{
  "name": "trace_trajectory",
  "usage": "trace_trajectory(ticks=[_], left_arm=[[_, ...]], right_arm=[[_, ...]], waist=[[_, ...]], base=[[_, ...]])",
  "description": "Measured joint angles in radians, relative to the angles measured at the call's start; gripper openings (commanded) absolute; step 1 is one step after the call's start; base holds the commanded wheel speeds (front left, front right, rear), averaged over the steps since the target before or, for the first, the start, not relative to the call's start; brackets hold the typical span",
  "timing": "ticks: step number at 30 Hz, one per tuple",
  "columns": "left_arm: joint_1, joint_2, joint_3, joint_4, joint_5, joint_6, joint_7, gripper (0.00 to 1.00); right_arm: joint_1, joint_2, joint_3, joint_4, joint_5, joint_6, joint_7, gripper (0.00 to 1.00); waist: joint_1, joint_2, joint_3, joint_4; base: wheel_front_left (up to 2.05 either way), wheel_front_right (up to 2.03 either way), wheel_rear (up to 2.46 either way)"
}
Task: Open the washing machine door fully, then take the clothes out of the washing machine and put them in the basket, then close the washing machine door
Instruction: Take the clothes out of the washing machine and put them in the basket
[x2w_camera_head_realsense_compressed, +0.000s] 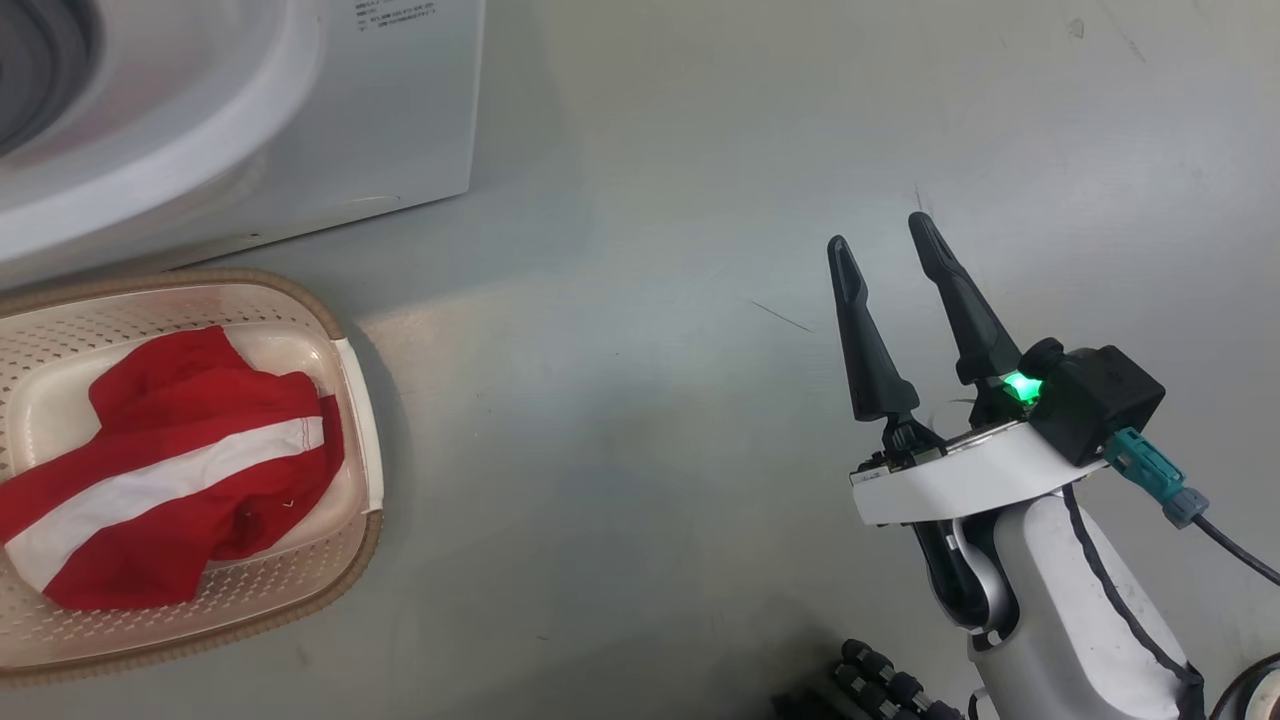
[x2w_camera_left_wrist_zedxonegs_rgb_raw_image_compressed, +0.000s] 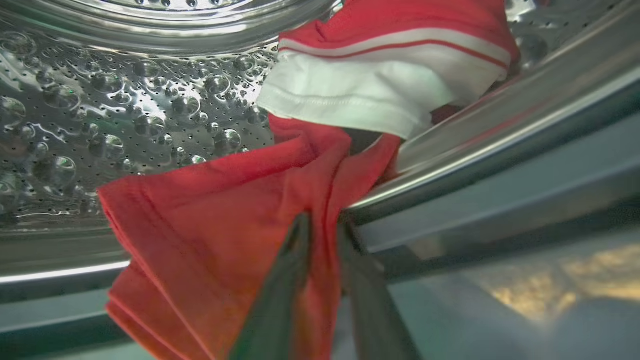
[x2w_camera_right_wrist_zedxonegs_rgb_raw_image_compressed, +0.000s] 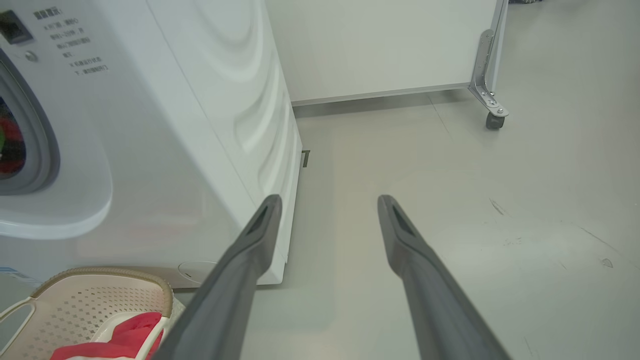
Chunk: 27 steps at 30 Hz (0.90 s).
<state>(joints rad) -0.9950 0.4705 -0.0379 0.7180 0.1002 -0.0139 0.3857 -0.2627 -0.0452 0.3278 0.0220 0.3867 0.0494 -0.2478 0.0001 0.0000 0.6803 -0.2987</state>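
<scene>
In the left wrist view, my left gripper (x2w_camera_left_wrist_zedxonegs_rgb_raw_image_compressed: 322, 225) reaches into the washing machine's steel drum (x2w_camera_left_wrist_zedxonegs_rgb_raw_image_compressed: 125, 110), at its lip. It is shut on a fold of the red clothes (x2w_camera_left_wrist_zedxonegs_rgb_raw_image_compressed: 225, 210). That garment's white striped part (x2w_camera_left_wrist_zedxonegs_rgb_raw_image_compressed: 360, 85) lies further in. Another red and white garment (x2w_camera_head_realsense_compressed: 180, 450) lies in the cream basket (x2w_camera_head_realsense_compressed: 290, 585), on the floor before the white washing machine (x2w_camera_head_realsense_compressed: 400, 120). My right gripper (x2w_camera_head_realsense_compressed: 880, 235) hangs open over bare floor to the right, with nothing between its fingers. The washing machine door is out of view.
The right wrist view has the washing machine (x2w_camera_right_wrist_zedxonegs_rgb_raw_image_compressed: 200, 125) on the left with the basket (x2w_camera_right_wrist_zedxonegs_rgb_raw_image_compressed: 100, 300) at its foot. A white panel on a castor (x2w_camera_right_wrist_zedxonegs_rgb_raw_image_compressed: 495, 120) stands behind. Grey floor (x2w_camera_right_wrist_zedxonegs_rgb_raw_image_compressed: 500, 225) spreads to the right.
</scene>
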Motion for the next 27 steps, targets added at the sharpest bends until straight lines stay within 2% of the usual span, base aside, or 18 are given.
trace_trajectory(ticks=[6, 15, 27], left_arm=[[-0.011, 0.0, -0.001, 0.032, 0.0, 0.0, -0.021, 0.0], [-0.012, -0.011, -0.013, 0.076, 0.0, 0.0, -0.112, 0.0], [-0.003, -0.096, -0.056, 0.14, -0.011, -0.001, -0.254, 0.0]], right_arm=[[-0.006, 0.0, 0.0, 0.001, -0.001, 0.0, 0.0, 1.0], [-0.007, 0.0, -0.003, 0.017, -0.003, 0.0, 0.0, 1.0], [-0.007, 0.0, -0.016, 0.051, -0.03, 0.001, 0.0, 1.0]], waist=[[0.0, 0.0, -0.002, 0.003], [-0.0001, 0.0, -0.023, 0.012], [-0.0001, 0.0, -0.104, 0.05]], base=[[0.0, 0.0, 0.0], [0.0, 0.0, 0.0], [0.0, 0.0, 0.0]])
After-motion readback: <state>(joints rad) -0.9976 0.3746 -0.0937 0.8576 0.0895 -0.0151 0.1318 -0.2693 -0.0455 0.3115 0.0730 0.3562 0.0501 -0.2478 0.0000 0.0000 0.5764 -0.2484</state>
